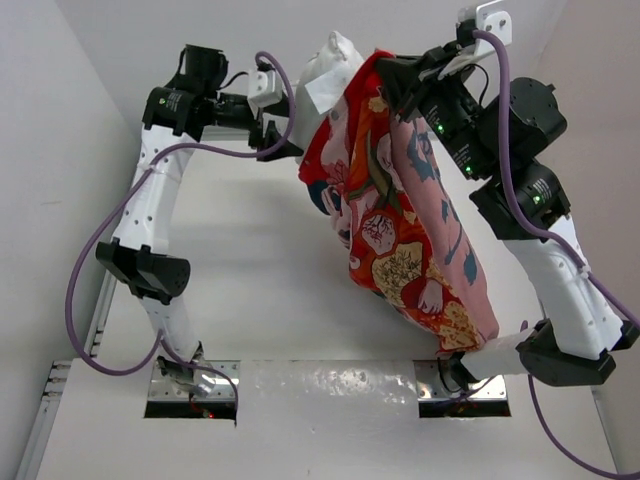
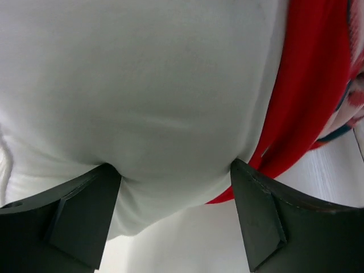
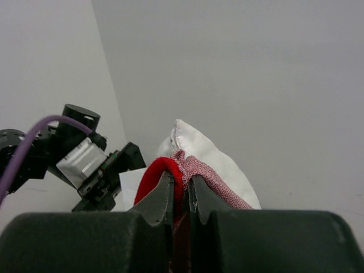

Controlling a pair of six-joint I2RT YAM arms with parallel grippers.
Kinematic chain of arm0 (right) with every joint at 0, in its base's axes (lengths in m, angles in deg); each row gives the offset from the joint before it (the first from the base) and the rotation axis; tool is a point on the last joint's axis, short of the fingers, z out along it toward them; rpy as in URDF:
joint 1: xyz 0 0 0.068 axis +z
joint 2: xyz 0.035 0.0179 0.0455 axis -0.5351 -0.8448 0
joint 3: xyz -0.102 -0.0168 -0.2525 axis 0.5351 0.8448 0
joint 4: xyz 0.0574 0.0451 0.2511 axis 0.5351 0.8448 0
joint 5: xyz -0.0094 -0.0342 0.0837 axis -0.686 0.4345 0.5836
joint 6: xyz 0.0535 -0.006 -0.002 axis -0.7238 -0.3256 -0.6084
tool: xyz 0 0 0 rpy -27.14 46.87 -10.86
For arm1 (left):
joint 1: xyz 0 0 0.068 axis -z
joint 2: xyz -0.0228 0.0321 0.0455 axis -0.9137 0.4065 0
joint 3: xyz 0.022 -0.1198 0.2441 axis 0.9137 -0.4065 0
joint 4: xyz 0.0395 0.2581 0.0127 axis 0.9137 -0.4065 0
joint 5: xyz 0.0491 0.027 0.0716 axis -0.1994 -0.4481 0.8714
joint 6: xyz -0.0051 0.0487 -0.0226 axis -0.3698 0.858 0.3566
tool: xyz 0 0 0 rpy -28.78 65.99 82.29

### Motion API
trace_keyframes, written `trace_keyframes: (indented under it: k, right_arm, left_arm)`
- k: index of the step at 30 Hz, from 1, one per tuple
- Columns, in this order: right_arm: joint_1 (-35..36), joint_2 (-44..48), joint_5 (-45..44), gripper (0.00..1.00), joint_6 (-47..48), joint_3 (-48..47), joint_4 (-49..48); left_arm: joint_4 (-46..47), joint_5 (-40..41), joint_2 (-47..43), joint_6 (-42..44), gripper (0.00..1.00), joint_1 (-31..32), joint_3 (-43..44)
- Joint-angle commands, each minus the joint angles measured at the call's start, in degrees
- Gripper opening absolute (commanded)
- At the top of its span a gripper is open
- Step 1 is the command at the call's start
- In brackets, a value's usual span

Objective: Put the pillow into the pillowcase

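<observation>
Right gripper (image 3: 182, 177) pinches pillowcase (image 3: 152, 174); left gripper (image 2: 173, 166) wide, seemingly touching pillow (image 2: 142, 85).

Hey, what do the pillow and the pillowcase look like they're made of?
Pillow: smooth matt white cloth, probably over soft filling; it bulges and dimples. Pillowcase: thin printed fabric, red outside, pale pink inside; it hangs in limp folds. The fibre cannot be told.

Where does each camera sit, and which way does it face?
Top external: overhead, behind the robot, looking down on the table; the left arm and right arm show.
Left wrist: by the left gripper, facing the pillow; its spread fingers show.
Right wrist: by the right gripper, facing the wall; its fingers pinch the pillowcase.
Shared: all see pillow and pillowcase.
</observation>
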Motion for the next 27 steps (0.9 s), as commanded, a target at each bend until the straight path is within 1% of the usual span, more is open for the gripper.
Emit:
trace_keyframes:
  k: [1, 2, 3, 4, 5, 6, 7, 8, 9, 10, 11, 12, 13, 15, 16, 17, 20, 21, 23, 24, 26, 27]
  right_arm:
    - [-0.04, 2.34, 0.99, 0.0, -2.09, -1.88, -10.21]
    - [0.04, 2.34, 1.51, 0.0, -2.45, -1.71, -10.56]
    - [-0.04, 2.17, 1.78, 0.0, -2.97, -1.79, -10.57]
    - [-0.04, 2.08, 1.86, 0.0, -2.98, -2.05, -10.22]
    - [-0.04, 1.91, 1.08, 0.0, -2.8, -2.84, -9.61]
    - [0.04, 1.73, 0.38, 0.0, -2.45, -3.11, -8.64]
    - [0.04, 1.73, -0.5, 0.0, -2.19, -3.29, -8.37]
    - [-0.04, 1.9, -1.03, 0.0, -1.58, -3.11, -8.28]
    - [-0.04, 1.99, -1.3, 0.0, -1.4, -2.94, -8.19]
    - [0.04, 1.99, -1.39, 0.0, -1.31, -2.94, -8.19]
    - [0.04, 1.99, -1.39, 0.0, -1.22, -2.94, -8.11]
    - [0.04, 1.91, -1.47, 0.0, -1.13, -2.85, -8.11]
    - [0.04, 1.99, -1.56, 0.0, -1.13, -2.85, -8.19]
    - [0.04, 1.99, -1.74, 0.0, -0.96, -2.32, -8.46]
    - [0.04, 1.91, -1.74, 0.0, -0.87, -2.23, -8.54]
    - [-0.04, 1.82, -1.74, 0.0, -0.69, -2.23, -8.55]
    - [0.04, 1.55, -1.65, 0.0, -0.52, -2.49, -8.37]
    - [0.04, 1.38, -1.56, 0.0, -0.6, -2.67, -8.28]
    - [-0.04, 1.38, -1.47, 0.0, -0.6, -2.76, -8.19]
    - [0.04, 1.38, -1.39, 0.0, -0.52, -2.85, -8.19]
    - [-0.04, 1.38, -1.3, 0.0, -0.6, -2.76, -8.28]
    - [-0.04, 1.38, -1.3, 0.0, -0.69, -2.67, -8.46]
  left_arm:
    - [-10.05, 0.33, -1.07, 11.54, 0.74, 3.51, -2.58]
    - [-7.42, 2.08, -0.99, 7.28, 0.73, 3.69, -3.9]
    - [-5.13, 1.75, -0.29, 5.23, 0.72, 3.69, -5.3]
    - [-6.06, 0.44, 0.07, 4.6, 0.71, 3.69, -4.88]
    - [-7.72, -1.05, 0.42, 6.25, 0.65, 3.69, -3.05]
    - [-11.48, -2.29, 0.68, 7.74, 0.61, 3.6, -1.9]
    - [-12.74, -2.56, 0.69, 10.46, 0.56, 3.6, -0.5]
    - [-13.1, -1.43, 0.6, 10.48, 0.57, 3.34, 2.56]
    - [-10.75, 0.76, 0.16, 9.7, 0.61, 2.29, 4.16]
    - [-8.12, 6.96, -0.1, 4.04, 0.78, 1.59, 5.83]
    - [-4.79, 10.41, -0.54, 0.15, 0.85, -0.07, 8.02]
    - [-1.88, 13.93, -1.33, -2.67, 0.88, -1.05, 8.74]
    - [3.02, 18.23, -1.86, -6.7, 0.92, -2.01, 9.35]
    - [8.75, 18.8, -3.61, -10.15, 0.94, -5.62, 9.71]
    - [9.91, 16.97, -4.14, -13.3, 0.95, -6.58, 9.8]
    - [10.53, 15.99, -4.58, -14.47, 0.95, -7.64, 10.58]
    - [7.12, 9.5, -5.64, -14.65, 0.82, -7.65, 13.39]
    - [4.33, 5.04, -5.9, -14.04, 0.64, -7.65, 13.58]
    - [-0.07, -0.16, -6.34, -11.77, 0.45, -7.12, 12.44]
    - [-7.32, -4.1, -6.43, -5.23, 0.36, -6.69, 11.48]
    - [-13.51, -4.76, -6.7, 0.09, 0.31, -5.11, 5.26]
    - [-13.54, -3.45, -6.7, 0.63, 0.31, -4.67, 0.1]
